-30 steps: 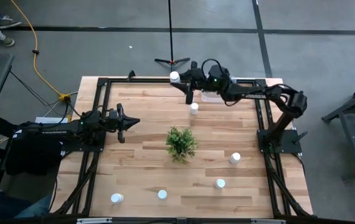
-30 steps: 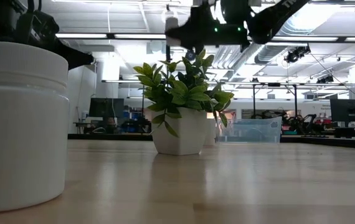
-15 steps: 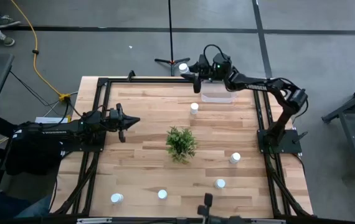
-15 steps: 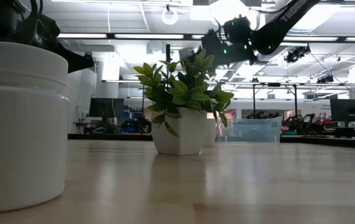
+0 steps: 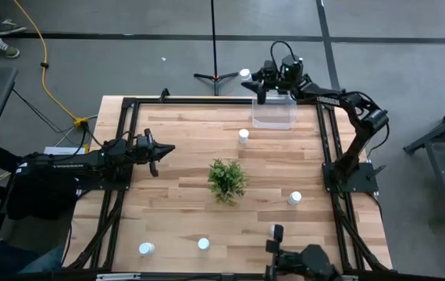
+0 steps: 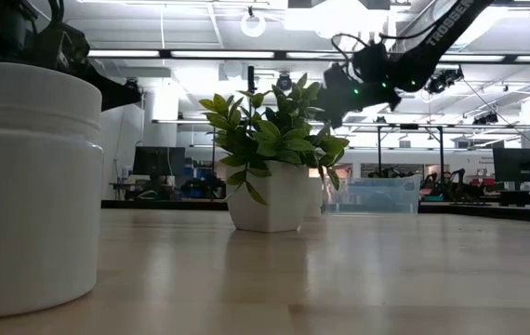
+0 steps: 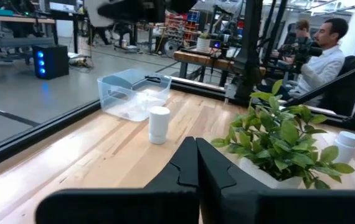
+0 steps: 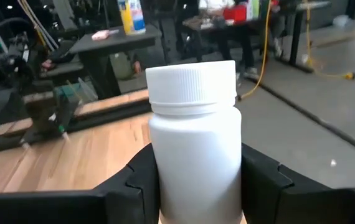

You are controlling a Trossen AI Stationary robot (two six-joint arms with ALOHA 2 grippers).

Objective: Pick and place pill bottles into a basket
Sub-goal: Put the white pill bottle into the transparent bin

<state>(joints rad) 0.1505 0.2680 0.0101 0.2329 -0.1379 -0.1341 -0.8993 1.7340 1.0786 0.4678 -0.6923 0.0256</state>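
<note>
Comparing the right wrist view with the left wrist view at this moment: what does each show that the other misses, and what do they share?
Only the right wrist view shows the right gripper shut on a pill bottle, filling the picture between its fingers.

Only the left wrist view shows the basket at the table's edge, a standing bottle near it, the green plant and a seated person beyond the table. The left gripper is shut on nothing.

Both show the wooden table and the workshop room behind it.
</note>
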